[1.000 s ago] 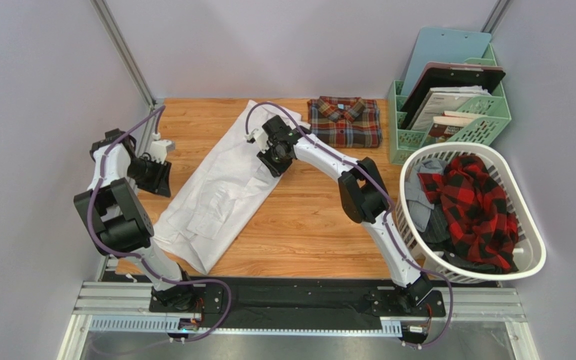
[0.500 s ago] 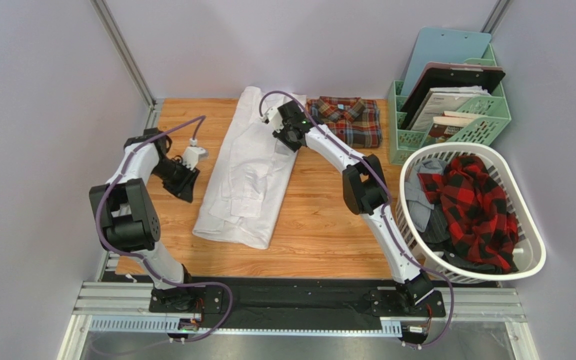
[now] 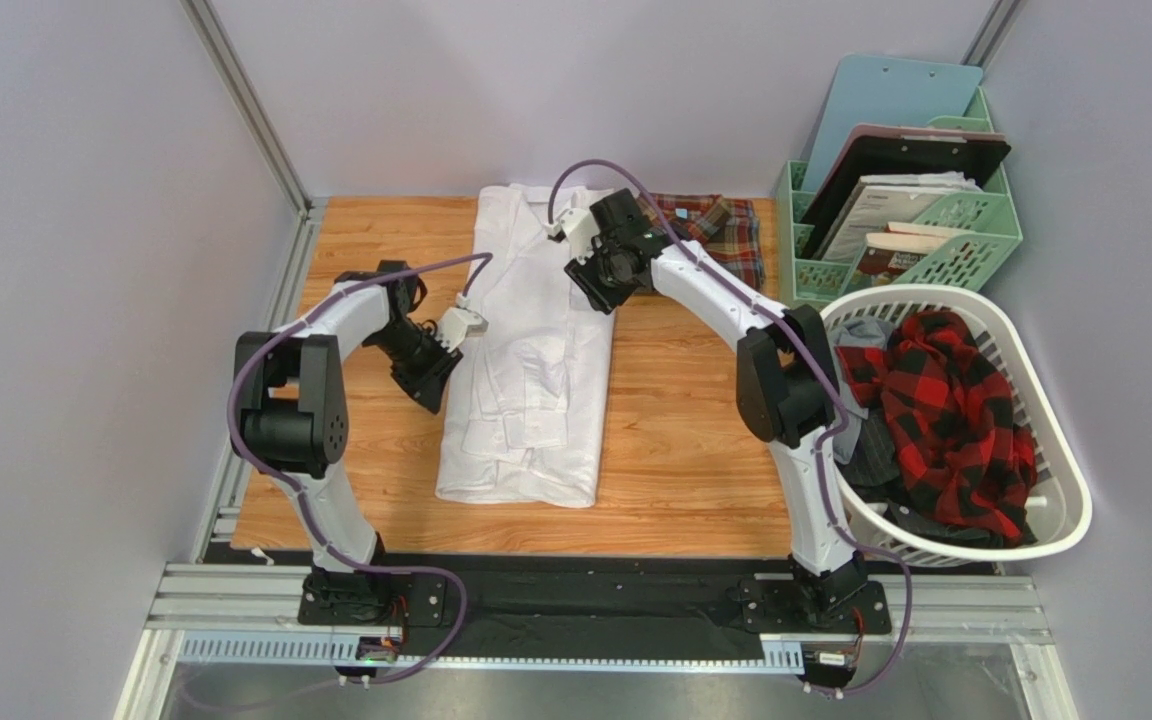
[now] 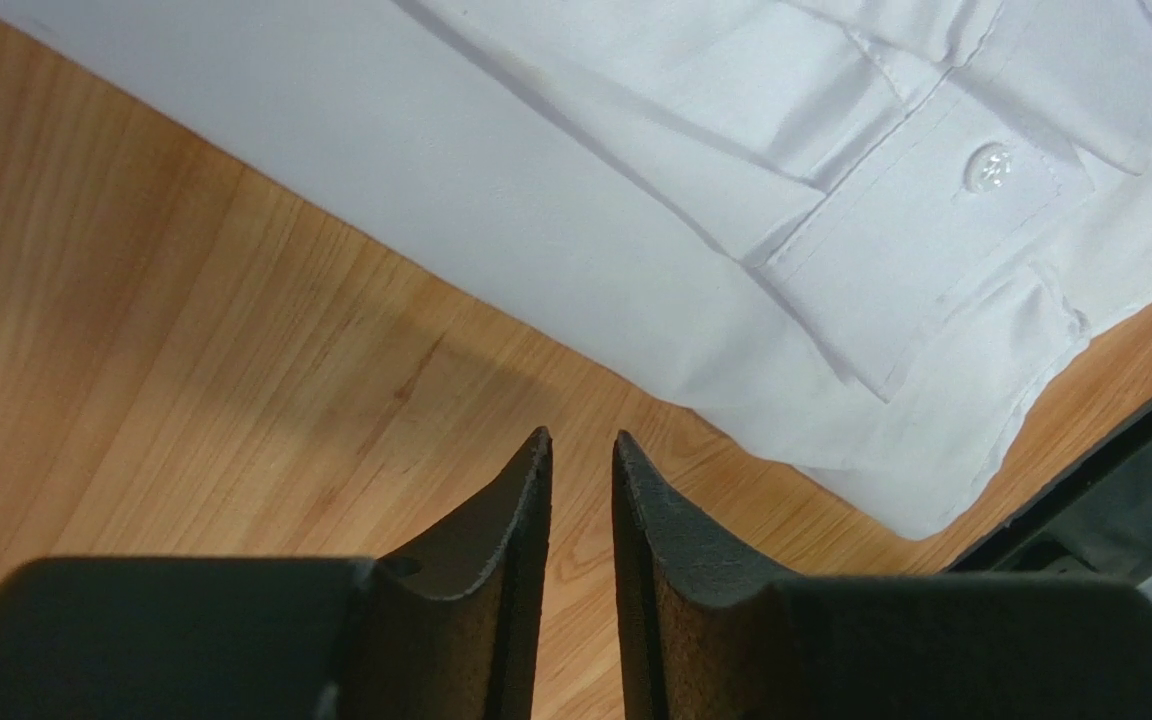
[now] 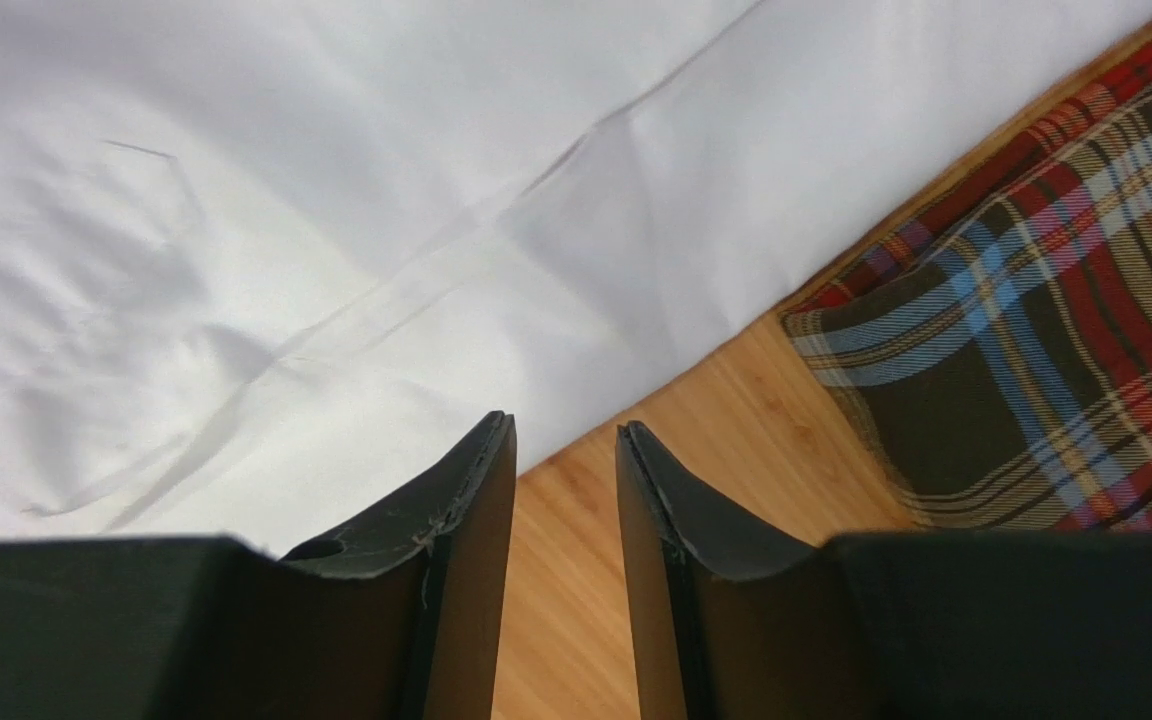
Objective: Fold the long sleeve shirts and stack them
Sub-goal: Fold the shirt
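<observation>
Legible text, labels, brands, numbers, signs: none can be read in any view. Sheets of paper [image 3: 898,203] in the green file rack [image 3: 976,258], upper right of the overhead frame: any print on them is too small to make out.

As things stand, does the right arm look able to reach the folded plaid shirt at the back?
Probably yes: the right fingers hover empty just beside the plaid shirt, with only bare table between.

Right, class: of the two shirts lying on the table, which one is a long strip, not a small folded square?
The white shirt, running lengthwise from near to far; the plaid shirt behind it on the right is the small folded one.
</observation>
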Tool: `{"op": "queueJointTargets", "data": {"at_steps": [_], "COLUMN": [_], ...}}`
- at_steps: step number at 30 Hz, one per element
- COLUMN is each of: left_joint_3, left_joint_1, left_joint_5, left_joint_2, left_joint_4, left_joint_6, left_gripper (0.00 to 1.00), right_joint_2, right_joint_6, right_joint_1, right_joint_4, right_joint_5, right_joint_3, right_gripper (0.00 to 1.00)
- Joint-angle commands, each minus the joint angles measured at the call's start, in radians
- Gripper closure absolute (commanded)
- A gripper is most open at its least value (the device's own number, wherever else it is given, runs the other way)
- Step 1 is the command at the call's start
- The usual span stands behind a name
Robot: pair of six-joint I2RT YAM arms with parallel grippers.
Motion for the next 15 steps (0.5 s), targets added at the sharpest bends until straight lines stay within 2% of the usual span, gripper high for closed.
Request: {"op": "queueJointTargets", "data": {"at_steps": [1, 3, 4, 7, 8, 9, 15], "left_joint_3": [-0.007, 0.020, 0.034, 0.082, 0.091, 0.102, 0.076], "left_joint_1": [-0.007, -0.007, -0.009, -0.020, -0.024, -0.029, -0.029], "left_joint_5": [0.075, 0.144, 0.222, 0.317, 0.331, 0.349, 0.298], "left_joint_2": [-0.054, -0.097, -0.111, -0.138, -0.139, -0.140, -0.163], "left_joint_4": [-0.005, -0.005, 0.000, 0.052, 0.055, 0.058, 0.062], "left_joint_6": [-0.023, -0.044, -0.079, -0.165, -0.176, -0.182, -0.187], "left_gripper": [0.73, 0.66, 0.64, 0.58, 0.52, 0.52, 0.51], "right_joint_2": [-0.086, -0.069, -0.061, -0.041, -0.035, -0.012, 0.078], "right_joint_6": [0.164, 0.228, 0.270, 0.313, 0.322, 0.333, 0.374], "right_joint_1": [-0.001, -0.007, -0.008, -0.005, -0.007, -0.007, -0.005], "right_joint_4": [-0.024, -0.035, -0.032, -0.019, -0.012, -0.004, 0.017], "right_joint_5": [-0.150, -0.202, -0.220, -0.265, -0.270, -0.264, -0.199], "right_joint_3": [-0.034, -0.026, -0.023, -0.026, -0.020, -0.012, 0.110], "right_gripper": [0.65, 0.66, 0.67, 0.68, 0.68, 0.68, 0.67]}}
